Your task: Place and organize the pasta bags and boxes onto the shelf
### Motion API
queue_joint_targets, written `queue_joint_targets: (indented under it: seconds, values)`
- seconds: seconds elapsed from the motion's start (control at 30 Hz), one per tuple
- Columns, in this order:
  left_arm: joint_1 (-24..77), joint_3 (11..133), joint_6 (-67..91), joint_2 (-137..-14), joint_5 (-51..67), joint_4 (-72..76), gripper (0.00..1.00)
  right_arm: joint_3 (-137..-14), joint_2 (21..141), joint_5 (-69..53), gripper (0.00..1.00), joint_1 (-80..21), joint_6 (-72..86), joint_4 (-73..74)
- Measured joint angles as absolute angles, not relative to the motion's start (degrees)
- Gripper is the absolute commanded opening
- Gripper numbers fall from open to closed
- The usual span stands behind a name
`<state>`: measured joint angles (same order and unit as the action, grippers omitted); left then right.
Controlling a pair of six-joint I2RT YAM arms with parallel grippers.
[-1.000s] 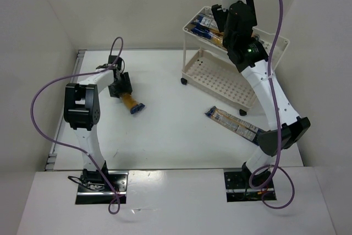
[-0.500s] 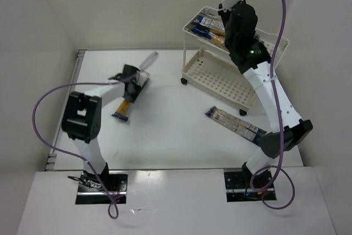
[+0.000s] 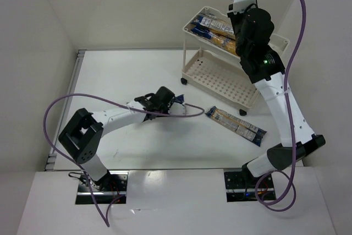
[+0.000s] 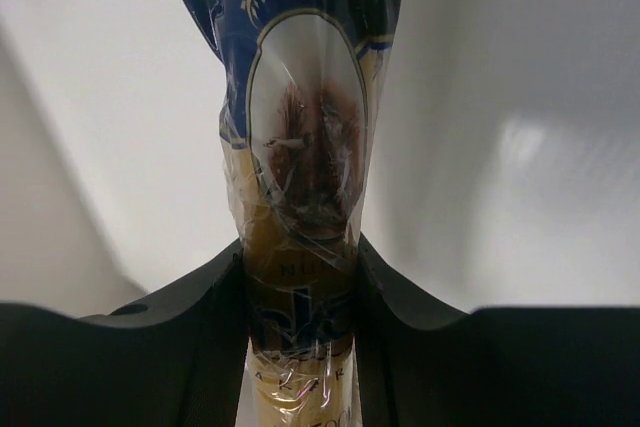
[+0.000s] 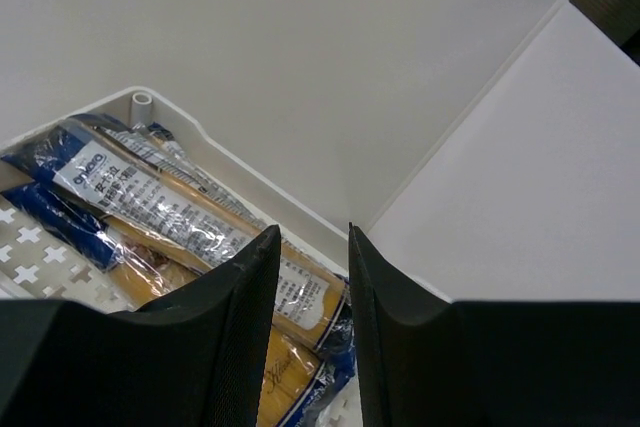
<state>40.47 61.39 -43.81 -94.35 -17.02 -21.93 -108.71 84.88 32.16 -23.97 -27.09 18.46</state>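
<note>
One pasta packet (image 4: 300, 147) is clamped in the left claw (image 4: 300, 287), its blue end jutting ahead. A second packet (image 3: 235, 125) lies on the counter (image 3: 137, 70) beyond it. The right claw (image 5: 312, 247), nearly together and empty, hovers over stocked packets (image 5: 150, 197) on the shelf (image 3: 220, 78). The held packet is best carried above the rim and laid parallel.

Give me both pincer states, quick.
Left pincer: closed, holding a pasta packet.
Right pincer: closed to a narrow gap, holding nothing.
</note>
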Motion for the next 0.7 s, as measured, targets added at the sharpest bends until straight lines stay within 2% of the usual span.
queue_joint_targets:
  seconds: [0.23,0.33,0.47,0.7]
  values:
    - [51.83,68.75,-60.38,-96.07,-20.40,-2.98,0.00,-104.86,81.41,32.38,0.39,-23.97,-28.99,17.08]
    - [52.38,70.35,-68.10,-98.08,-18.68,8.95,0.00,-101.32,78.17,32.53,0.39,-23.97,-30.04,15.86]
    - [51.59,74.63,-74.78,-104.27,-16.03,17.54,0.05,-98.70,74.85,32.80,0.39,-23.83,-31.38,14.85]
    - [50.81,81.95,-80.18,-116.42,-9.41,20.88,0.12,-96.38,71.44,32.77,0.40,-21.69,-32.08,13.21]
